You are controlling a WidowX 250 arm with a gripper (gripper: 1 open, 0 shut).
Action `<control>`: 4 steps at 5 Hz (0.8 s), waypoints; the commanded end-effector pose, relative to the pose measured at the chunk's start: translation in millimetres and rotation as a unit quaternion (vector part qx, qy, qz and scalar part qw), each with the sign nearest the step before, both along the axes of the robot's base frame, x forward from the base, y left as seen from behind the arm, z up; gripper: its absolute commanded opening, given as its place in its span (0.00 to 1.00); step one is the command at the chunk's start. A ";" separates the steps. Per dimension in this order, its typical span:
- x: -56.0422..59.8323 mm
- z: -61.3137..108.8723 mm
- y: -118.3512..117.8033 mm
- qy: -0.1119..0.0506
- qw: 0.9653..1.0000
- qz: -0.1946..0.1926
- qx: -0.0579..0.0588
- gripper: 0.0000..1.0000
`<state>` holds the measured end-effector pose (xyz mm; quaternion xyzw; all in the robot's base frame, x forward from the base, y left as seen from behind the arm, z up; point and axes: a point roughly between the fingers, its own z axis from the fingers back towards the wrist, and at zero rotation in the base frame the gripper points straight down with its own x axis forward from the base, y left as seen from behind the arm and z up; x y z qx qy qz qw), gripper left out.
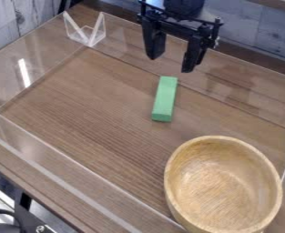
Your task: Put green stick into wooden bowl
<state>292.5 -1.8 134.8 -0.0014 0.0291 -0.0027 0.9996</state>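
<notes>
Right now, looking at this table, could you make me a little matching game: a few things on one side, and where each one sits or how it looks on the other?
Things:
1. green stick
2. wooden bowl
3. tool
4. clear plastic stand

Descriptions:
A. hanging above the table, jaws open, holding nothing
B. lying flat mid-table
C. near right corner, nothing inside
D. far left, by the see-through wall

Pairs: 1-B, 2-C, 3-A, 4-D

One camera looked down at an angle from the table's (96, 109) near side, fairly close, facing the gripper (169, 56) at the far edge; the bowl (224, 187) sat nearest the lens.
</notes>
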 end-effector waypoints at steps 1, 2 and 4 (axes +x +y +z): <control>0.3 -16.0 3.9 -0.002 1.000 0.003 0.006 1.00; -6.1 -38.3 7.8 0.000 1.000 -0.004 0.014 1.00; -4.5 -58.4 16.3 -0.032 0.999 -0.030 0.024 1.00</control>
